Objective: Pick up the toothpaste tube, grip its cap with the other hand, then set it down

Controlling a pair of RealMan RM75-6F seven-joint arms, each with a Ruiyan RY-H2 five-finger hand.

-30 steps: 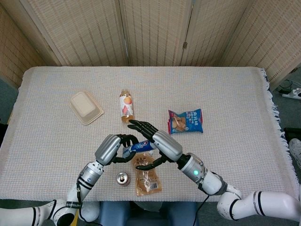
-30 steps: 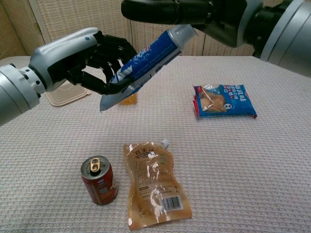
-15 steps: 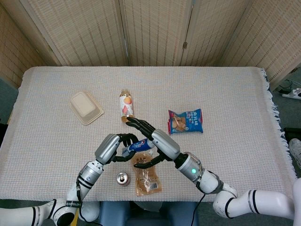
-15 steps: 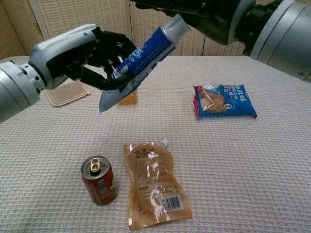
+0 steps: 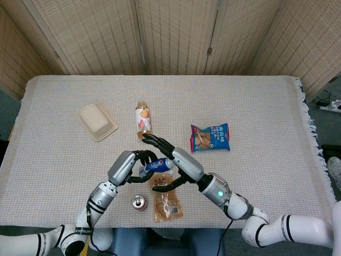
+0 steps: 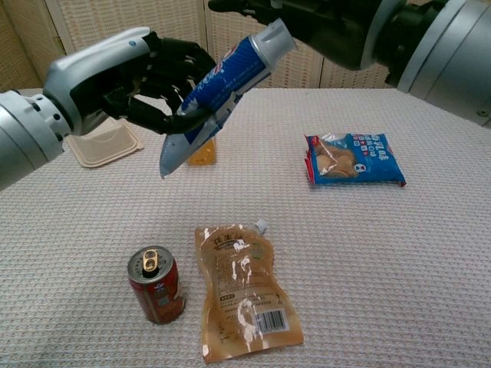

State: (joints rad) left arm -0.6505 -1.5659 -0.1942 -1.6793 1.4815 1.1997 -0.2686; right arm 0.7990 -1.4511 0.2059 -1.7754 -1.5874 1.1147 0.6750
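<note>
My left hand (image 6: pixel 126 73) grips the blue and white toothpaste tube (image 6: pixel 219 80) around its middle and holds it in the air above the table, tilted. The grey cap (image 6: pixel 276 40) points up and to the right, and the crimped end hangs down. My right hand (image 6: pixel 330 23) sits just above and behind the cap with its fingers apart, not closed on it. From the head view, the tube (image 5: pixel 156 166) lies between the left hand (image 5: pixel 125 166) and the right hand (image 5: pixel 180 162), whose spread fingers reach around the cap end.
Under the hands stand a red can (image 6: pixel 156 284) and a brown spouted pouch (image 6: pixel 242 287). A blue snack bag (image 6: pixel 354 159) lies to the right. A beige lidded box (image 5: pixel 97 121) and a small bottle (image 5: pixel 143 119) lie further back on the woven tablecloth (image 5: pixel 266 106).
The left hand has raised the tube and tilted it more upright. The right hand has shifted slightly left along with the cap, its fingers still spread.
</note>
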